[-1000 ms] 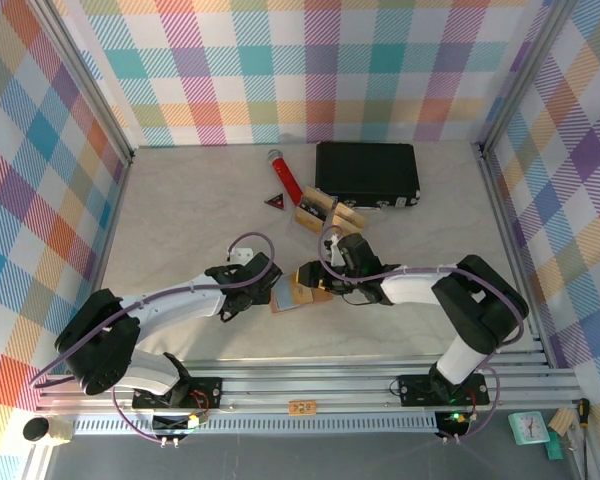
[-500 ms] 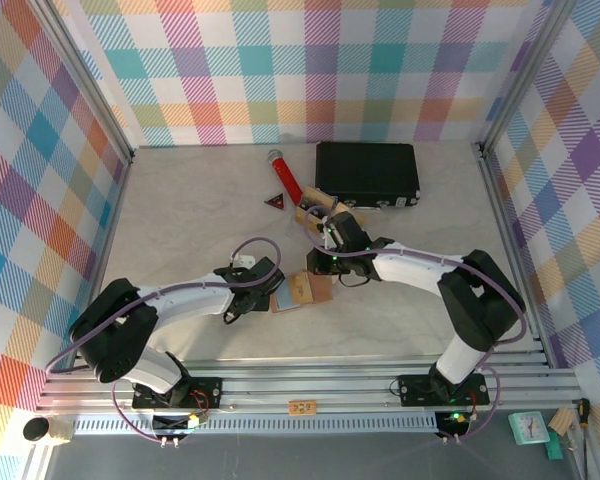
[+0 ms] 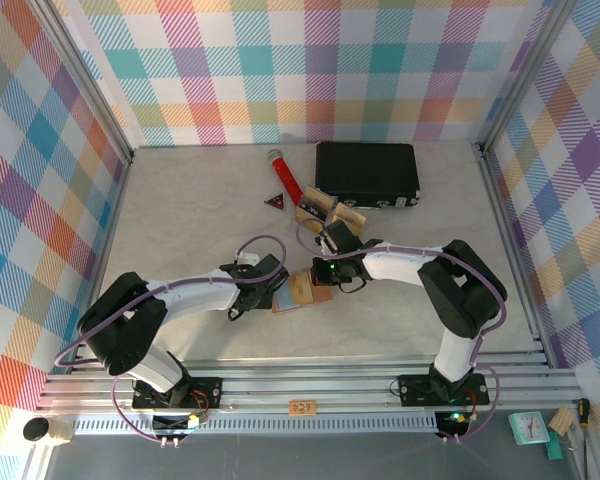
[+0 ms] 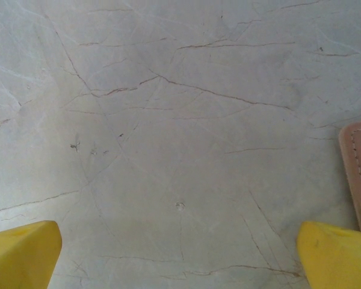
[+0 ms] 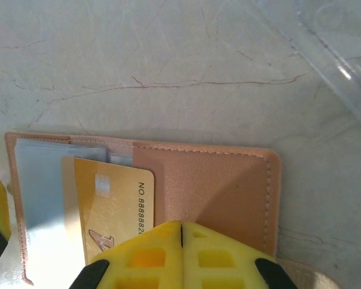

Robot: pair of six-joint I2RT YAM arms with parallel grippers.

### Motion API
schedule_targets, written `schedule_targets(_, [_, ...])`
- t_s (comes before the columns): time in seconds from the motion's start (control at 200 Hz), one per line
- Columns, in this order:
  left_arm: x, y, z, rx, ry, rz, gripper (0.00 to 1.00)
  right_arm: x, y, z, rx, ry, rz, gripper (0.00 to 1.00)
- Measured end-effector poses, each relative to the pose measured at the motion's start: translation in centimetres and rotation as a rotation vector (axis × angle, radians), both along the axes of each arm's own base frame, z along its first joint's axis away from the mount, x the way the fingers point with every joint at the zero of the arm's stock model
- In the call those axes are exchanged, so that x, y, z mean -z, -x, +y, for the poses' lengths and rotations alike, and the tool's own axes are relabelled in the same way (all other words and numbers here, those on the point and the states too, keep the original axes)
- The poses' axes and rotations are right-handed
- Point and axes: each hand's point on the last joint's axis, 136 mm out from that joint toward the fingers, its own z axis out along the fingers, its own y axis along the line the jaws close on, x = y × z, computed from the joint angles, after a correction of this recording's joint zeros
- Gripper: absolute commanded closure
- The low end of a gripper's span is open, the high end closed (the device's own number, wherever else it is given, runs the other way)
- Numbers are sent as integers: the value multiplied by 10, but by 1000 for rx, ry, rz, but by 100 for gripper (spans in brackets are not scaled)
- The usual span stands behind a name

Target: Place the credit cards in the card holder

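Jaws of the right gripper (image 5: 181,250) are seen pressed together with nothing caught between them. The card holder (image 5: 210,186) is laid unfolded just beyond their tips, and a gold credit card (image 5: 111,205) is tucked partway into its pocket ahead and to their left. The left gripper (image 4: 180,256) is held spread wide and empty over bare table (image 4: 168,120), with the card holder's edge just ahead of one finger.
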Motion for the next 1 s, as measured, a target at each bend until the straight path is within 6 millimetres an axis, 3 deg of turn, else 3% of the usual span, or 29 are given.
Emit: schedule_targets(1.0, [2,-1,-1,4,-6,2,0,-1,14,53,-106,-32,10,96])
